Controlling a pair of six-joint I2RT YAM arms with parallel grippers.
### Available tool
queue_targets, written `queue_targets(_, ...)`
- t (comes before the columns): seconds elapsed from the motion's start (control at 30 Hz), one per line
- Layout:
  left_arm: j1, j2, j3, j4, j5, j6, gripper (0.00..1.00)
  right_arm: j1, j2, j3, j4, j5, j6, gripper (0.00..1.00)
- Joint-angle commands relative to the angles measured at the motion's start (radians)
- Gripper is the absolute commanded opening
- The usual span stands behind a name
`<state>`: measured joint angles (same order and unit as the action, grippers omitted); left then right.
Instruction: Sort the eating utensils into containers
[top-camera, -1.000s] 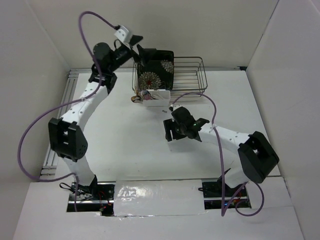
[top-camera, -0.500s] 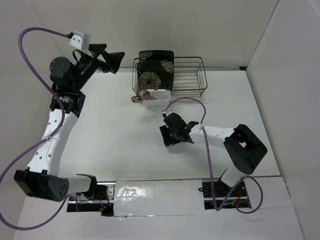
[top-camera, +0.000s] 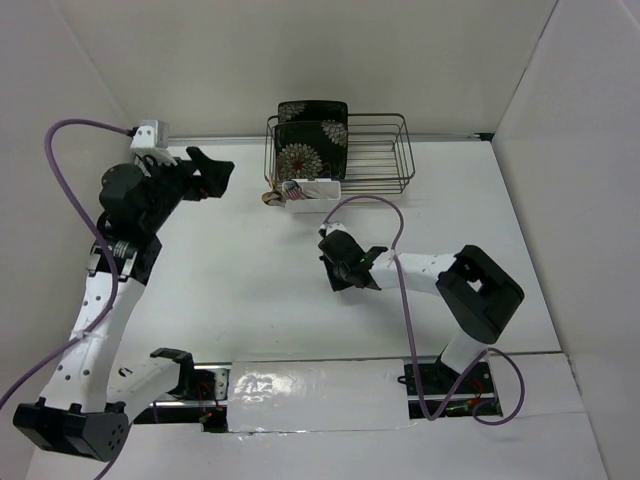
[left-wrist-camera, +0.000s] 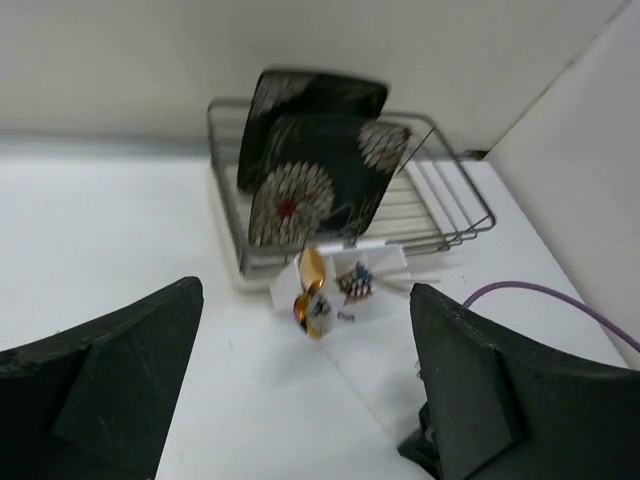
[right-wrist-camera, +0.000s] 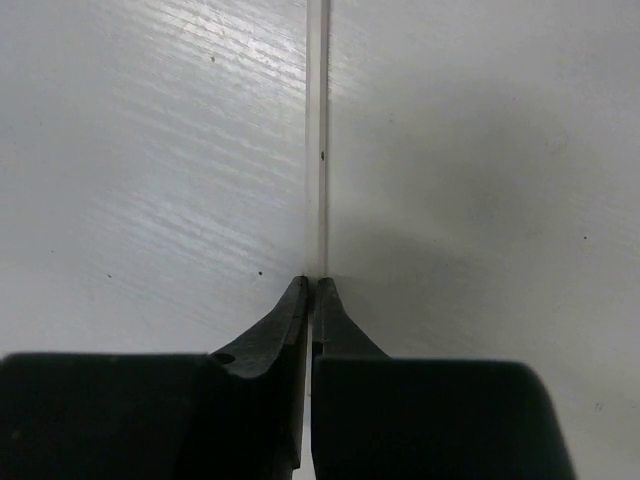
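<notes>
Right claw (right-wrist-camera: 311, 283): low on the surface (top-camera: 250, 270), jaws pinched almost together on the near end of a chopstick (right-wrist-camera: 317, 150).
Chopstick: pale and slender, lying flat on the surface and running straight away from the fingertips in the right wrist view; near the middle of the surface, well apart from the tub.
Left claw (top-camera: 218, 176): raised off the surface at the far left, jaws spread wide with nothing between them, facing the wire rack (top-camera: 385, 150).
White tub (top-camera: 325, 200): small and rectangular, just in front of the rack's left end, with a coloured sticker on its wall.
Spoon (left-wrist-camera: 312, 270): gold-tinted bowl sticking out at the tub's left end; the tub's other contents are too blurred to tell.
Wire rack: dark, at the far edge of the surface against the back wall.
Floral plates (top-camera: 312, 140): two, black with white blossoms, standing on edge in the rack's left part, one overlapping the other.
Purple cable (top-camera: 375, 200): arches from the right arm, between the tub and the right claw.
</notes>
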<state>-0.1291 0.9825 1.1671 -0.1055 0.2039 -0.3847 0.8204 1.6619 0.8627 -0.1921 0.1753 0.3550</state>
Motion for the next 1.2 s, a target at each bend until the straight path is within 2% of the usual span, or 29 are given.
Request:
queue_targets(0.0,-0.023,0.027,-0.064,-0.187,-0.136,-0.181,0.97,0.023,0.082,-0.039,-0.056,-0.011,0.016,0.0)
queue_targets(0.07,-0.032,0.042,-0.111,-0.255,-0.164,-0.302,0.94,0.043,0.041,-0.06,-0.056,-0.042,0.01,0.0)
queue_targets(0.1,-0.067,0.047,-0.133,-0.281,-0.166,-0.342,0.88,0.046,0.013,-0.06,-0.056,-0.062,0.01,0.0)
queue_targets(0.17,-0.102,0.038,-0.222,-0.29,-0.17,-0.442,0.88,0.048,-0.09,-0.086,-0.018,-0.124,0.013,0.0)
queue_targets(0.2,-0.124,0.032,-0.259,-0.255,-0.167,-0.518,0.88,0.048,-0.129,-0.112,0.0,-0.144,0.022,0.0)
queue_targets(0.33,-0.214,0.007,-0.45,-0.169,-0.187,-0.673,0.87,0.048,-0.318,-0.149,0.046,-0.223,0.073,0.0)
queue_targets(0.4,-0.279,0.03,-0.454,-0.155,-0.19,-0.716,0.87,0.046,-0.358,-0.149,0.046,-0.249,0.078,0.0)
queue_targets(0.6,-0.374,0.186,-0.432,-0.033,-0.176,-0.781,0.87,0.048,-0.479,-0.122,0.037,-0.267,0.047,0.0)
queue_targets(0.77,-0.457,0.298,-0.365,0.098,-0.138,-0.763,0.87,0.045,-0.482,-0.102,0.011,-0.258,0.035,0.0)
queue_targets(0.93,-0.498,0.378,-0.285,0.098,-0.152,-0.753,0.86,0.046,-0.495,-0.08,0.031,-0.258,0.064,0.0)
queue_targets(1.0,-0.507,0.401,-0.279,0.147,-0.152,-0.749,0.86,0.045,-0.496,-0.056,0.031,-0.258,0.067,0.0)
queue_targets(1.07,-0.517,0.415,-0.274,0.156,-0.156,-0.757,0.83,0.045,-0.502,-0.044,0.031,-0.258,0.067,0.0)
queue_targets(1.17,-0.518,0.446,-0.258,0.156,-0.153,-0.755,0.7,0.046,-0.516,-0.019,0.031,-0.258,0.062,0.0)
